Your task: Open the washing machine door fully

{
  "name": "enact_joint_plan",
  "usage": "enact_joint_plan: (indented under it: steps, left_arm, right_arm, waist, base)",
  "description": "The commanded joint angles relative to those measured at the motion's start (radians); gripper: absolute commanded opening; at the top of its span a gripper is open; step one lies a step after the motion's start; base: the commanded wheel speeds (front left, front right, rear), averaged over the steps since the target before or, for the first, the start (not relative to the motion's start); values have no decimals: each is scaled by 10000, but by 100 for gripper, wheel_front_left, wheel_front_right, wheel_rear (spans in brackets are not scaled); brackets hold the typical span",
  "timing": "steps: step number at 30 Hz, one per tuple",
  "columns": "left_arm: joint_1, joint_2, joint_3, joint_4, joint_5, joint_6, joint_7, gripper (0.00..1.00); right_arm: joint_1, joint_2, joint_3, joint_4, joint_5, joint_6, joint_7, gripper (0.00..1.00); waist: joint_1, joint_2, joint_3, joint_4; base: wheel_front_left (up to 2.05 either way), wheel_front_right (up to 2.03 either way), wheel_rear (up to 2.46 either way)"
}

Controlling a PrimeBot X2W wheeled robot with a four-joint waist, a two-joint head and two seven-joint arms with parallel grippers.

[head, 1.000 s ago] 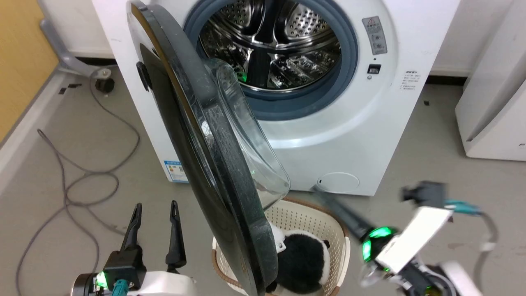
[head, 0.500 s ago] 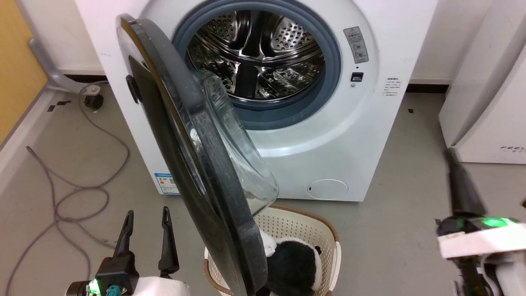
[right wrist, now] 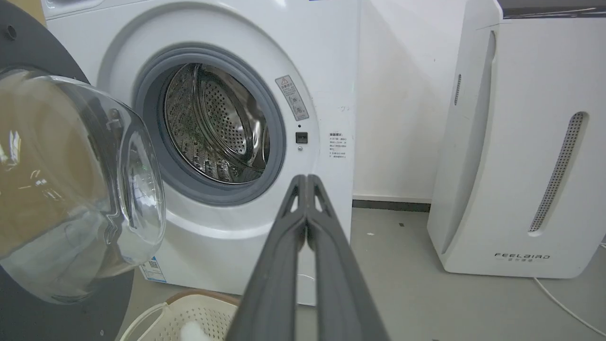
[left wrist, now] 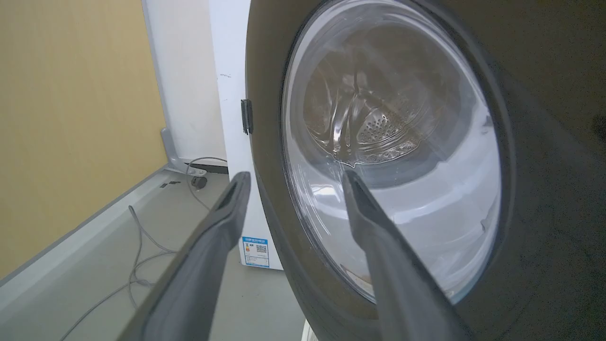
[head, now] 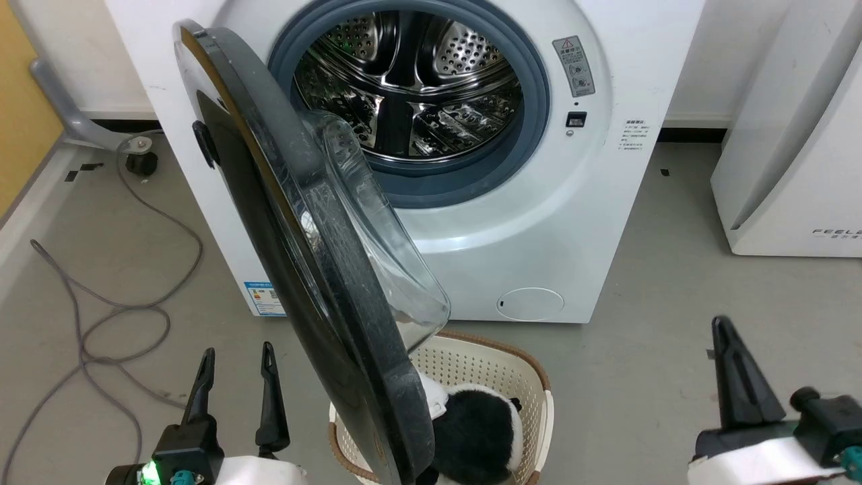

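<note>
Since the washing machine door [head: 316, 283] hangs swung out from the washing machine [head: 592, 222] across centre-left, above a basket [head: 539, 397], the left gripper [head: 238, 351] idles lower left, fingers [head: 271, 397] spread empty, and the right gripper [head: 722, 325] lower right, fingers pressed together, both seemingly parked clear.

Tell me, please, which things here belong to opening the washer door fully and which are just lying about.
For the job: washing machine door, washing machine, open left pincer, shut right pincer.
Lying about: basket, plush toy in it, cable on the floor, white appliance at the right.
</note>
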Motion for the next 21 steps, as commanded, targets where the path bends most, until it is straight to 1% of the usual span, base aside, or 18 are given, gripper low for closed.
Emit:
enact_joint_plan:
  steps: [1, 6, 7, 8, 9, 12, 13, 14, 17, 21]
  left_arm:
    - [18, 8, 15, 9, 40, -20, -44, 100]
    - [21, 8, 34, 51, 21, -8, -44, 100]
    - [20, 8, 38, 55, 12, -8, -44, 100]
    - [18, 8, 44, 59, 3, -3, -44, 100]
    - [16, 8, 53, 61, -9, 6, -44, 100]
    - [14, 8, 112, 20, -74, 74, -44, 100]
    - [5, 8, 148, -26, -94, 99, -44, 49]
    - [-11, 8, 182, -70, -90, 81, -44, 0]
    - [-158, 8, 375, -310, -119, -11, -44, 0]
    - [-601, 8, 759, -1161, -21, -110, -44, 0]
  right_arm:
    - [158, 60, 19, 39, -36, 8, -42, 0]
    - [447, 155, 50, 142, -10, 8, -42, 0]
    - [497, 163, 68, 165, -26, 8, -43, 16]
    - [536, 169, 83, 180, -47, 8, -43, 49]
    - [561, 174, 77, 182, -98, 8, -43, 100]
    - [621, 180, 74, 173, -140, 8, -43, 100]
    - [639, 181, 66, 166, -120, 8, -43, 100]
    - [652, 181, 52, 155, -88, 8, -43, 100]
    - [687, 183, -2, 19, -47, 8, -43, 100]
    - [728, 183, -147, -257, 8, 8, -43, 100]
  waist:
    - [0, 0, -6, 6]
    - [0, 0, -54, 29]
    - [0, 0, -65, 38]
    - [0, 0, -75, 46]
    - [0, 0, -85, 52]
    - [0, 0, -128, 76]
    - [0, 0, -142, 84]
    - [0, 0, -156, 90]
    - [0, 0, -203, 121]
    - [0, 0, -250, 167]
  base:
    - [0, 0, 0]
    - [0, 0, 0]
    - [0, 0, 0]
    - [0, 0, 0]
    - [0, 0, 0]
    - [0, 0, 0]
    - [0, 0, 0]
    - [0, 0, 0]
    - [0, 0, 0]
    - [0, 0, 0]
